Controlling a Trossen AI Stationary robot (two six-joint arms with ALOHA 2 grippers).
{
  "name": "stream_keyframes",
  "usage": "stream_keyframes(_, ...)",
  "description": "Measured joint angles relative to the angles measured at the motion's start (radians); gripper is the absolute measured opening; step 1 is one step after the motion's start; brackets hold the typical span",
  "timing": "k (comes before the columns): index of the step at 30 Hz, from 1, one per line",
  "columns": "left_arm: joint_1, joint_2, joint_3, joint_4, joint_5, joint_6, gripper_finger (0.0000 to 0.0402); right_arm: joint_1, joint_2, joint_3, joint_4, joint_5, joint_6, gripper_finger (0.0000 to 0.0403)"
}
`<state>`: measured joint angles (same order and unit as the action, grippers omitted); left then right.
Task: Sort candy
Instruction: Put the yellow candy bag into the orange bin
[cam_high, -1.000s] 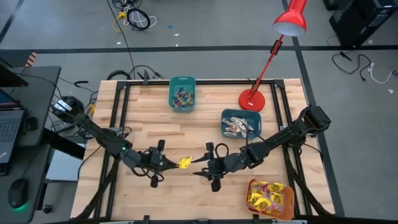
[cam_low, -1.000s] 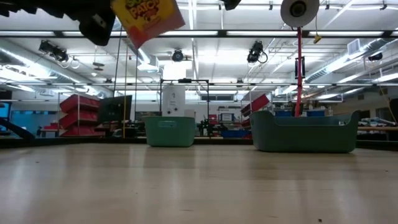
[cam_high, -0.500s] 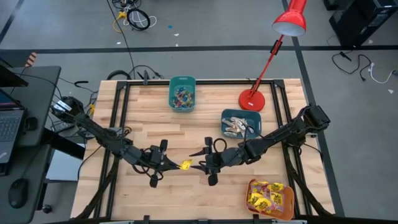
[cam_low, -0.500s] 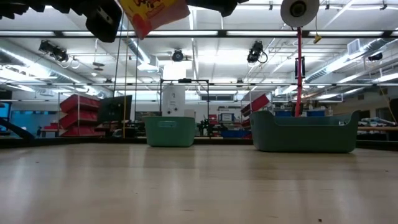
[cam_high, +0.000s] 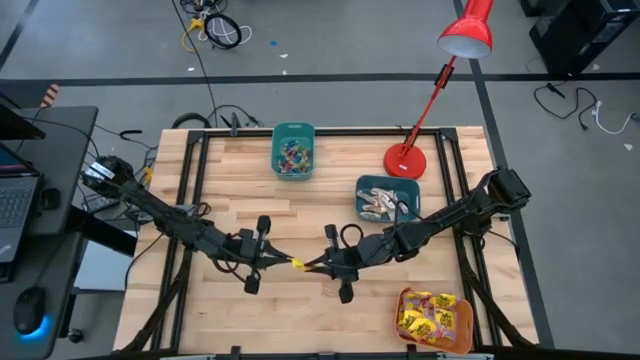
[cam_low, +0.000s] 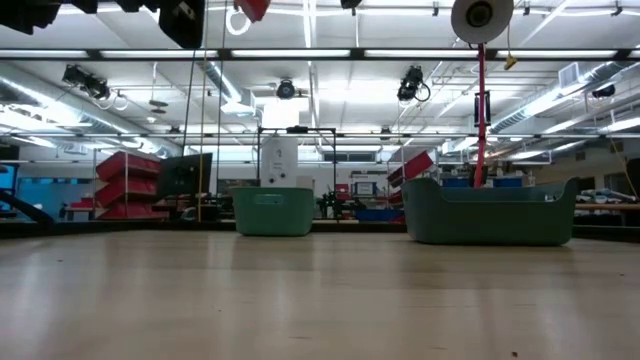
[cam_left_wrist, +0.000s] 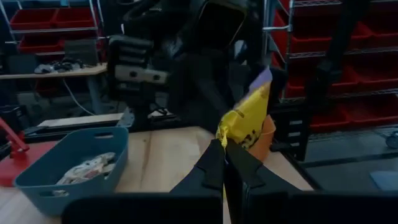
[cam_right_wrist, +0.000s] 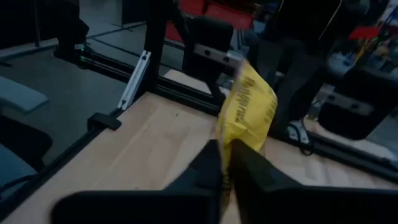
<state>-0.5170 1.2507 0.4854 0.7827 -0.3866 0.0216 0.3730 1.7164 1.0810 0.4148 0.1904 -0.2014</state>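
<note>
A yellow candy packet (cam_high: 297, 264) with dark print hangs above the middle of the table, between my two grippers. My left gripper (cam_high: 283, 262) comes at it from the table's left and is shut on it. My right gripper (cam_high: 312, 266) comes from the right and is still closing on it. The packet (cam_left_wrist: 247, 118) stands up beyond the left fingers in the left wrist view, and the same packet (cam_right_wrist: 250, 107) shows in the right wrist view. In the low view only a red scrap (cam_low: 250, 8) and dark gripper parts show at the top edge. My left gripper pinches the packet's lower edge (cam_left_wrist: 227, 138) between its two fingers, coming level from the table's left. The packet is lifted clear of the table and stands up past the fingertips. My right gripper is closing its two fingers on the packet's opposite edge (cam_right_wrist: 229, 135), coming level from the table's right. The packet is clear of the table and stands upright above the fingers.
A teal bin (cam_high: 293, 150) with small coloured sweets stands at the far middle. A darker bin (cam_high: 387, 198) with pale pieces stands right of centre. An orange bin (cam_high: 435, 318) with yellow packets sits at the near right. A red lamp's base (cam_high: 405, 160) stands at the far right.
My right gripper has nearly shut on the packet. My left gripper has kept its hold and risen a little. The packet has risen almost out of the low view's top.
</note>
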Motion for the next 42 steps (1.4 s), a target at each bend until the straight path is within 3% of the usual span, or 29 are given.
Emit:
stream_keyframes(2, 0.006, 0.000, 0.000, -0.017, -0.001, 0.000, 0.0000, 0.004, 0.000, 0.000, 0.004, 0.024, -0.028, 0.0012)
stream_keyframes(13, 0.005, -0.003, 0.000, -0.070, -0.005, -0.087, 0.0035, 0.032, -0.051, 0.000, -0.105, 0.158, 0.075, 0.0002)
stream_keyframes(23, 0.005, -0.003, 0.000, -0.104, -0.019, -0.069, 0.0050, 0.090, -0.207, 0.000, -0.399, 0.099, 0.291, 0.0000)
stream_keyframes(27, 0.005, -0.003, 0.000, -0.110, -0.030, -0.027, 0.0050, 0.119, -0.312, 0.000, -0.630, -0.008, 0.515, 0.0000)
stream_keyframes(34, 0.007, -0.003, 0.000, -0.118, -0.036, 0.027, 0.0051, 0.208, -0.430, 0.000, -1.057, -0.273, 1.053, 0.0000)
stream_keyframes(37, 0.007, -0.003, 0.000, -0.120, -0.050, 0.027, 0.0051, 0.271, -0.427, 0.000, -1.138, -0.354, 1.232, 0.0000)
stream_keyframes(42, 0.007, -0.003, 0.000, -0.122, -0.056, 0.027, 0.0051, 0.388, -0.410, 0.000, -1.167, -0.379, 1.488, 0.0000)
